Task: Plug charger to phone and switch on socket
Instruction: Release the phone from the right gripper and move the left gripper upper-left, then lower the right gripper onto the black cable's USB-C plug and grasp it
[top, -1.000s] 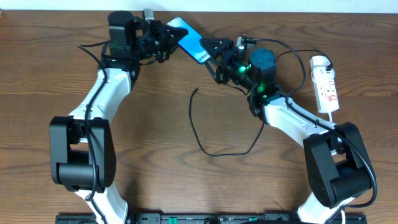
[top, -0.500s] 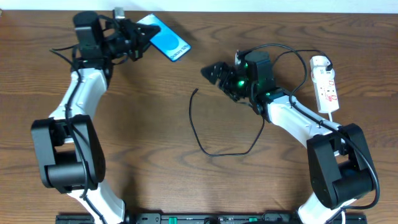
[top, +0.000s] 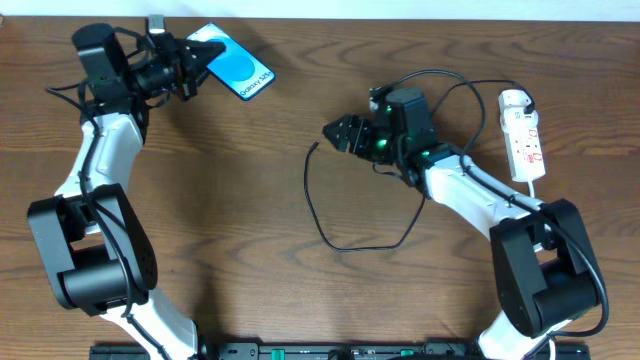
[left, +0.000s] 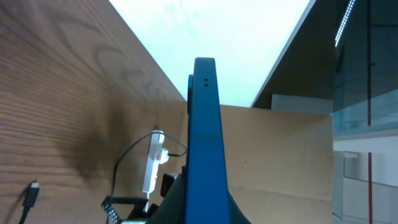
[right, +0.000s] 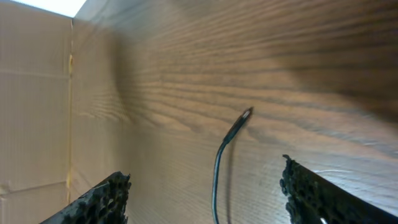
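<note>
Left claw: my left gripper (top: 198, 64) is clenched on one end of the slim blue-screen smartphone (top: 236, 73).
Phone: I have it by the far left corner of the brown wooden table (top: 230, 220), screen up and its free end pointing toward the middle. My left wrist camera sees it edge-on (left: 205, 149), running up the centre of the view.
Right claw: my right gripper (top: 336, 131) is released, jaws wide apart with nothing between them, near the middle of the table toward the far edge.
Charger: the thin black charger cable (top: 318, 215) lies loose on the table in an open loop; its small plug tip (top: 316, 147) sits just beside my right gripper, not touching it. In the right wrist camera the tip (right: 242, 118) lies on the wood ahead of the two black fingers (right: 106, 198).
Socket: the narrow white power strip with red markings (top: 524, 138) lies by the right edge, well apart from the phone.
</note>
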